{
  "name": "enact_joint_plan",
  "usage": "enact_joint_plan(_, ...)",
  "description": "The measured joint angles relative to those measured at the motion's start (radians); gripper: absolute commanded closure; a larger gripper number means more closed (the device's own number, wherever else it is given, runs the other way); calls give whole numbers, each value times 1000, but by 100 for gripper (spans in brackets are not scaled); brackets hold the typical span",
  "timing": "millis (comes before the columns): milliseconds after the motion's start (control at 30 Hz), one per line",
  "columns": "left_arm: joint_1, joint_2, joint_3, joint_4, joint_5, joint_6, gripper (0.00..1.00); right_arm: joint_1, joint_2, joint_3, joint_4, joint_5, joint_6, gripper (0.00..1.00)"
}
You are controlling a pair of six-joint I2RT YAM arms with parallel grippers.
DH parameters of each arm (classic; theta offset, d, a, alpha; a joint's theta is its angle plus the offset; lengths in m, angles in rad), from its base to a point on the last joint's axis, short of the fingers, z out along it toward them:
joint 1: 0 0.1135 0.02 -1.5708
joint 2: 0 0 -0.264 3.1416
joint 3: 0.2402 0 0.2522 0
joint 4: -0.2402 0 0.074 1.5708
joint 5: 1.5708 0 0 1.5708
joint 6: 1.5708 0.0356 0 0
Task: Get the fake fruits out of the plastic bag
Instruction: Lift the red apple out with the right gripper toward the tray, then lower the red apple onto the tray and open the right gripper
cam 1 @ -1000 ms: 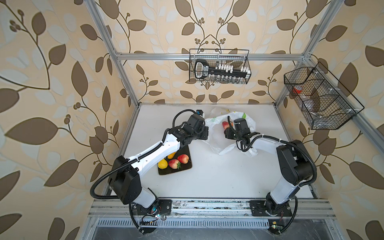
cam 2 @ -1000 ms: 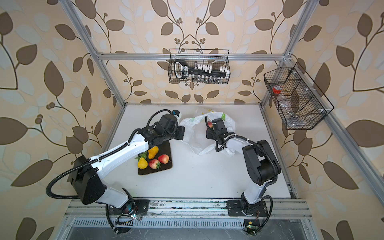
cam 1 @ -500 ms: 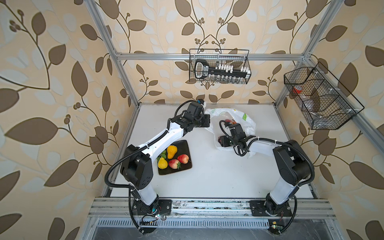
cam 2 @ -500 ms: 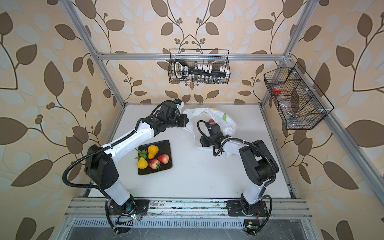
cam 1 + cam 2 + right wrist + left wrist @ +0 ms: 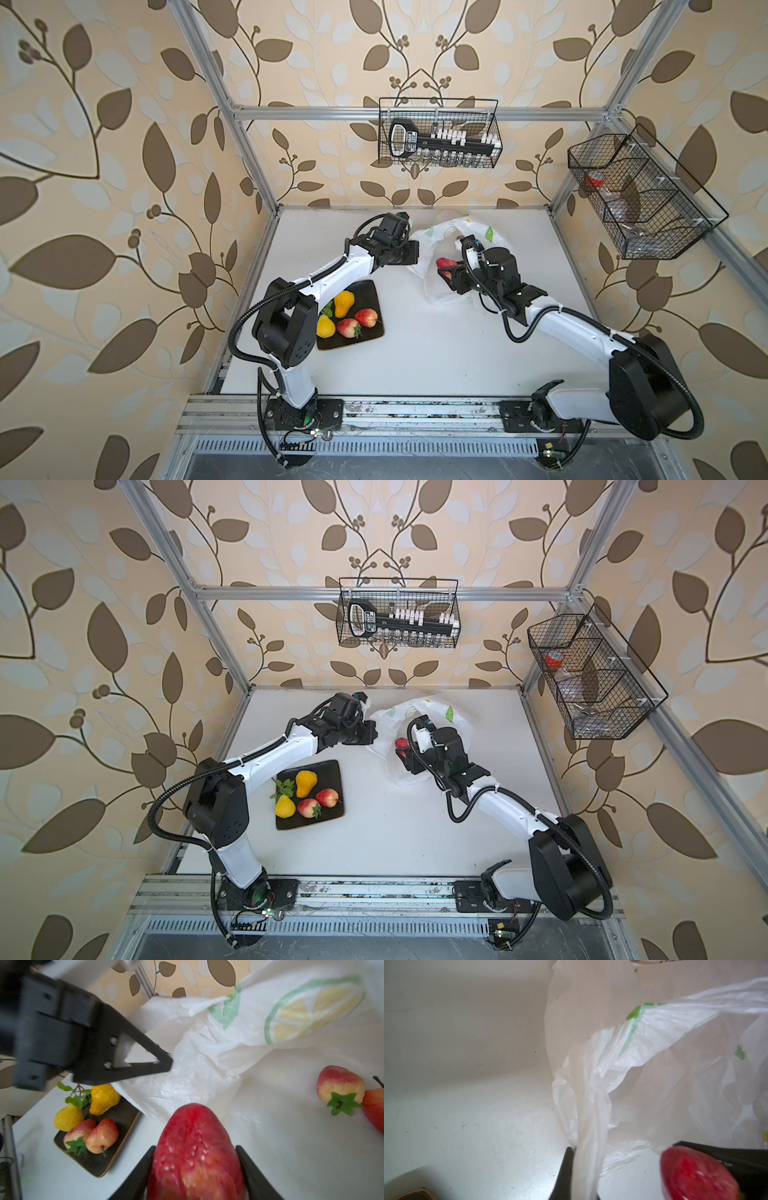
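White tabletop [image 5: 415,365] toward its back edge, plastic bag [image 5: 440,235] pinched by left gripper [image 5: 417,253], right gripper [image 5: 448,272] clamped on red strawberry [image 5: 195,1147] over the bag

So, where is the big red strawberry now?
In both top views the big red strawberry is clamped in the right gripper, right of centre, over the plastic bag's left part, right of the dark tray.

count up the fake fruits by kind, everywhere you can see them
strawberries: 3
apples: 2, one of them cut off by the edge of the right wrist view
pears: 2
total: 7
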Motion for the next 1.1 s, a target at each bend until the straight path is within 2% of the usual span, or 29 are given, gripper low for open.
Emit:
enact_joint_plan(33,0,0,-2,-6,4,3,56,0,-19,-3,-3,-19,0,46)
enact_joint_plan(67,0,0,-2,-8,9,7,46,0,-37,-4,-7,-37,0,47)
enact_joint_plan(133,0,-3,-1,-13,19,13,32,2,-74,-4,-21,-76,0,47)
enact_joint_plan(367,0,-84,4,-58,21,39,8,87,-185,-4,-105,-158,0,47)
enact_joint_plan(500,0,-209,4,-83,0,58,3,206,-202,-4,-142,-160,0,47)
enact_joint_plan(667,0,-396,3,-121,-132,69,2,372,-100,18,-150,-100,5,49)
enact_joint_plan(800,2,-545,-12,-174,-348,36,3,462,101,117,-129,0,28,52)
enact_joint_plan(933,9,-684,-90,-238,-535,-35,3,502,308,263,-96,105,81,52)
enact_joint_plan(1100,13,-804,-212,-338,-638,-134,4,504,499,422,-89,205,154,51)
